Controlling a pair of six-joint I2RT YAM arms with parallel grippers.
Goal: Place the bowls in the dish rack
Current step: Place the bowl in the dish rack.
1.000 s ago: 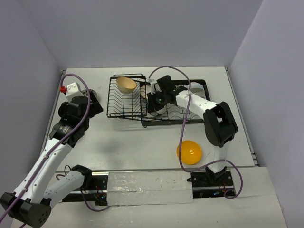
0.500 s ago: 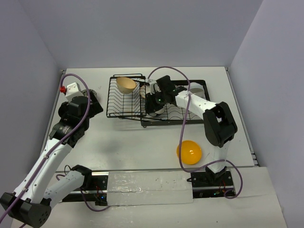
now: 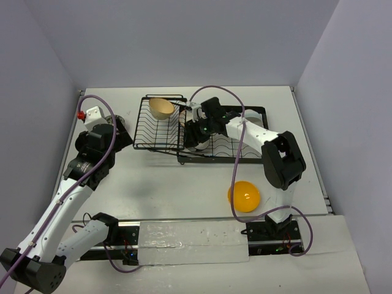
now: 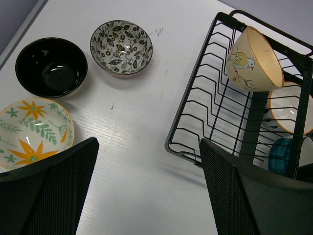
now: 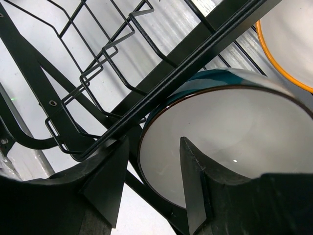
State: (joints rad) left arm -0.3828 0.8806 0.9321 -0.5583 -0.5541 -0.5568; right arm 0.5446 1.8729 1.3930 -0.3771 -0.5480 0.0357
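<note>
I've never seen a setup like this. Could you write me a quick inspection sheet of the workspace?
Surface: white table, a few small dark marks.
Job's things: black wire dish rack holds cream bird bowl, orange-rimmed bowl, teal bowl; black bowl, floral bowl, yellow-flower bowl, orange-yellow bowl sit on the table.
Clutter: nothing seen.
End effectors: left end effector open, empty, above the table; right end effector open, straddling the teal bowl's rim.
Cables: purple cable looped along each arm.
Surroundings: plain pale walls on three sides.
</note>
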